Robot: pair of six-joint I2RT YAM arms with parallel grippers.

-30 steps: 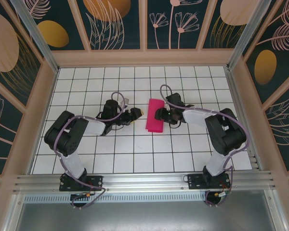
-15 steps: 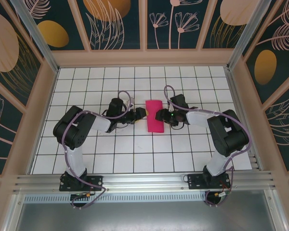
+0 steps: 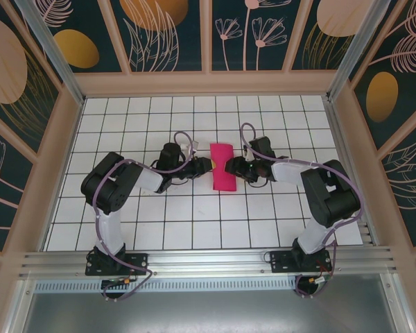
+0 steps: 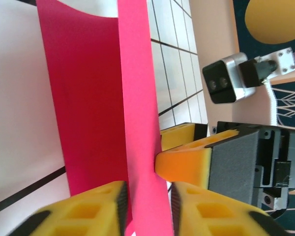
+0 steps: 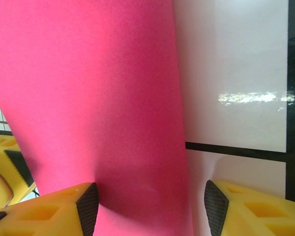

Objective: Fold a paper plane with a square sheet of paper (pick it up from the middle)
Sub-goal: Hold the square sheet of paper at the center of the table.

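The square sheet of paper (image 3: 222,166) is a magenta-pink folded strip lying on the tiled floor between my two grippers. My left gripper (image 3: 204,166) is at its left edge. In the left wrist view the paper's raised flap (image 4: 132,98) stands between the yellow fingers (image 4: 88,211), which are open by only a narrow gap (image 4: 147,201). My right gripper (image 3: 234,168) is at the right edge, and one of its fingertips (image 4: 182,160) touches the flap from the far side. In the right wrist view the paper (image 5: 88,73) runs between the wide-open jaws (image 5: 150,206), beside the left pad (image 5: 88,206).
The white tiled floor (image 3: 194,222) has black grid lines and is walled by wooden panels (image 3: 208,83) on three sides. The right arm's wrist camera (image 4: 221,83) shows just beyond the paper in the left wrist view. Both arm bases sit on the rail at the near edge.
My left gripper has moved right up to the paper's left edge, and its jaws have narrowed around the raised flap. My right gripper has barely moved and stays wide.
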